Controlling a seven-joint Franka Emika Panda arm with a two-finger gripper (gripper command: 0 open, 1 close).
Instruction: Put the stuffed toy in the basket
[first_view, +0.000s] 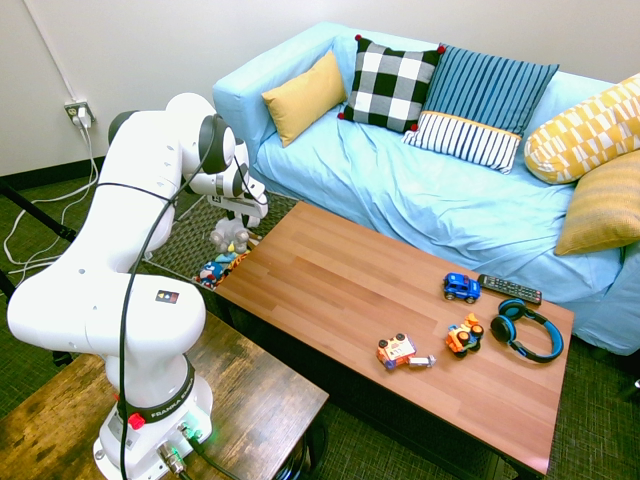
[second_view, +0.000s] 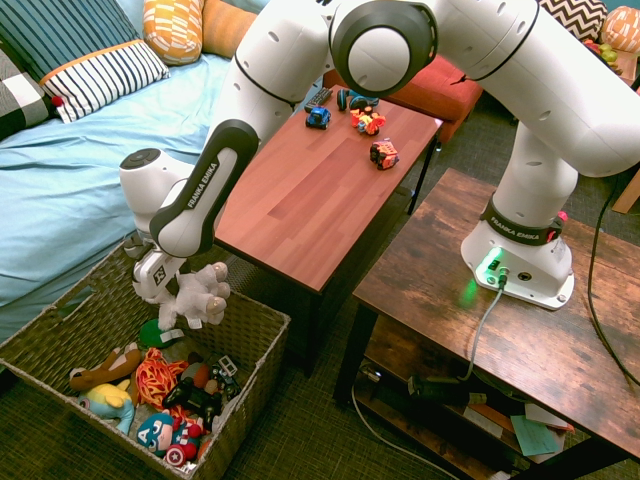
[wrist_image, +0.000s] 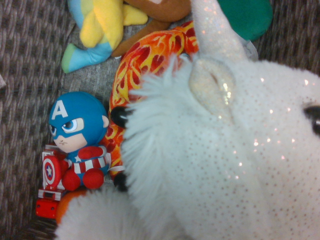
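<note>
Small white plush stuffed toy (second_view: 197, 296), sparkly fur, glittery horn, rounded grey-white feet, hangs at lower left of the second exterior view, over the open top of the large rectangular woven basket (second_view: 255, 345), above the toys inside. Claw (second_view: 168, 290) sits at its top; fingers buried in fur, toy still held. Wrist view: toy cropped, fills the right and lower part of the frame.
</note>
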